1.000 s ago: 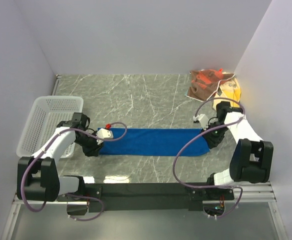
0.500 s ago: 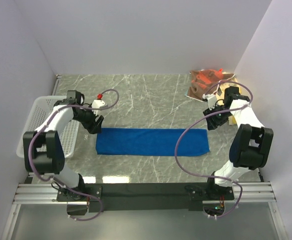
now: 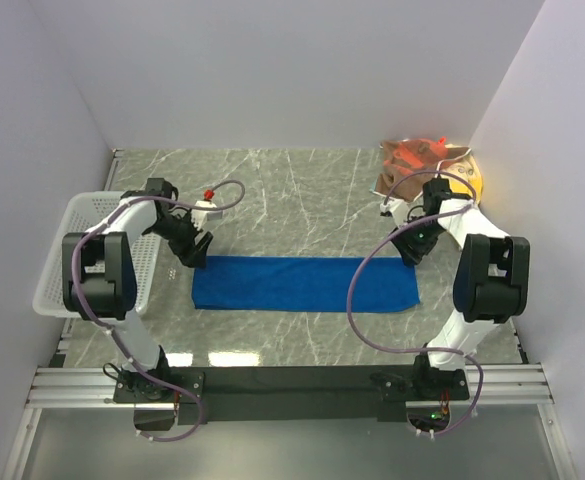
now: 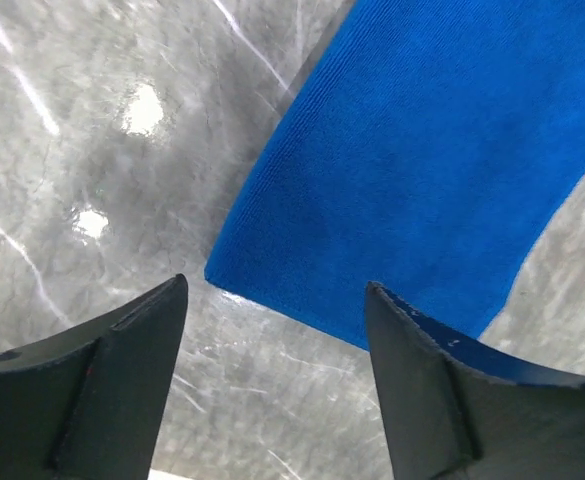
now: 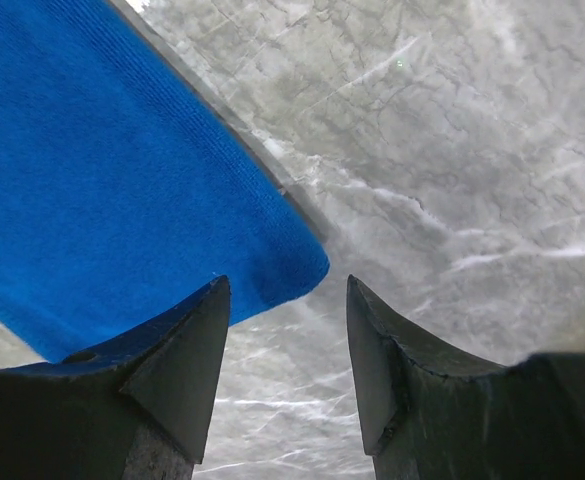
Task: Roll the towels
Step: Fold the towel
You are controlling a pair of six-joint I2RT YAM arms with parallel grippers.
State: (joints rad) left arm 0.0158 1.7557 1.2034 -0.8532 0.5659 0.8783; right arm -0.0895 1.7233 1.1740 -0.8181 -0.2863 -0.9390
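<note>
Hovering over the blue towel (image 3: 302,284), left tool (image 3: 194,257) and right tool (image 3: 412,251) stand released.

Marble table (image 3: 302,190): blue towel (image 3: 302,284) flat, white basket (image 3: 84,215), towel pile (image 3: 422,165).

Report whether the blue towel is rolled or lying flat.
Flat. The blue towel lies spread as a long strip, no curl at either end; both wrist views show flat corners.

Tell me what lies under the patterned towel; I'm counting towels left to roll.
A yellow towel peeks out at the right edge of the patterned towel. The rest, and anything else beneath, is covered.
</note>
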